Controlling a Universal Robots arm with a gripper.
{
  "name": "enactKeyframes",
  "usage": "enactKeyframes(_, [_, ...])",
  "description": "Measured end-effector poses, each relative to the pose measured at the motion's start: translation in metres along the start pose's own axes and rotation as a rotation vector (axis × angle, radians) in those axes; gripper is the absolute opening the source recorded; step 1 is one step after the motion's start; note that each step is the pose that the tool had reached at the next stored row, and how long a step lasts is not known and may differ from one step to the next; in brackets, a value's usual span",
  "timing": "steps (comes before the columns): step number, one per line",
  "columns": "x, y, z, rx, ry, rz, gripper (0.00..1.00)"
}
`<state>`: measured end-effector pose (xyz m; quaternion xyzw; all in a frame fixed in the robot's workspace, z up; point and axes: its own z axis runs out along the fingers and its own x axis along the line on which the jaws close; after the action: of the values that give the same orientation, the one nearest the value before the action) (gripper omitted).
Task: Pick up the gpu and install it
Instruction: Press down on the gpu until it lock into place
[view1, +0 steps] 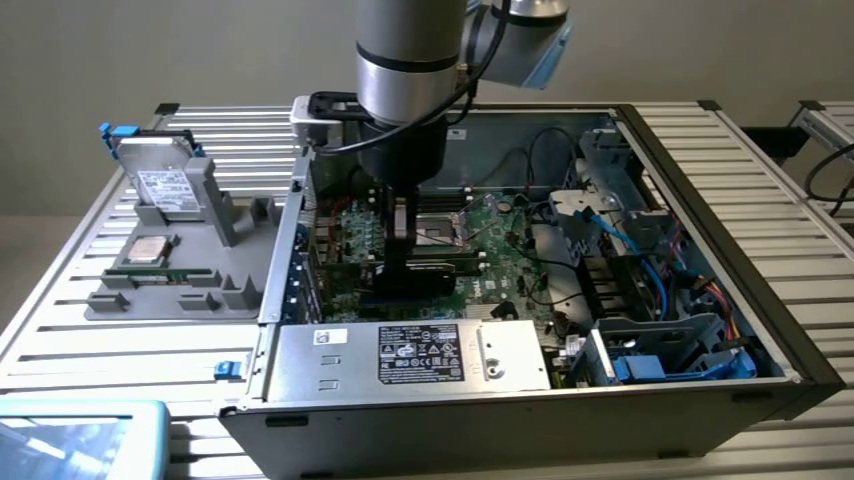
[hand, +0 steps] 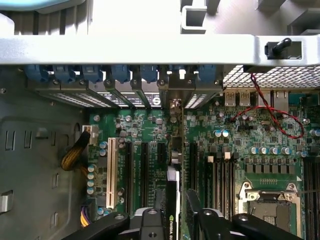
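One card in play: the gpu (hand: 173, 216) stands on edge directly between the fingers (hand: 159, 200), narrow top edge with a logo facing up at the wrist camera, its lower edge down at the motherboard (hand: 150, 127) in line with the long black expansion slots (hand: 144, 170) that run just beside it. The gripper (hand: 175, 196) is down inside the open PC case (view1: 694, 200), pointing straight at the board. The fingers are partly open and straddle the card, one on each flat face. A thin dark gap shows on one side, so by my read it's not clamped right now, more bracketed than held. Can't tell from either view whether the edge connector is fully seated in the slot or just resting on it; the contact line is hidden under the card. The bracket end of the card points away from the fingers toward the rear slot covers with blue latches (hand: 120, 74). Handling judgement - light, stiff, flat PCB, but fragile: don't squeeze components or bend it. Best hold is across the two flat faces near the top edge, mid-length, so any push goes straight down the board plane. The shroud side looks smooth, so it could slip if pinched lightly. The connector and slot won't tolerate a tilted push - keep it square. A parts holder (view1: 174, 290) sits on the table (view1: 80, 330) outside the case, well apart from the fingers.
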<state>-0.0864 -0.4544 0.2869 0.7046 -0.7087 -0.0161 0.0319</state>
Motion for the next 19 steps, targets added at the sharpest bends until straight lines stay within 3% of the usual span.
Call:
enactKeyframes(1, [0.000,0.0001,0.0000,0.0007,0.0002,0.000,0.27])
enactKeyframes(2, [0.000,0.0003,0.0000,0.0022,0.0001,0.000,0.27])
enactKeyframes(3, [0.000,0.0005,0.0000,0.0045,0.0001,0.000,0.16])
enactKeyframes(5, [0.000,0.0010,0.0001,0.0084,0.0000,0.000,0.12])
enactKeyframes(9, [0.000,0.0103,0.0028,0.0187,0.0013,0.001,0.12])
enactKeyframes(14, [-0.003,0.0174,0.0069,0.0405,0.0013,0.002,0.12])
enactKeyframes(19, [-0.007,0.0262,0.0138,0.0478,0.0011,0.005,0.12])
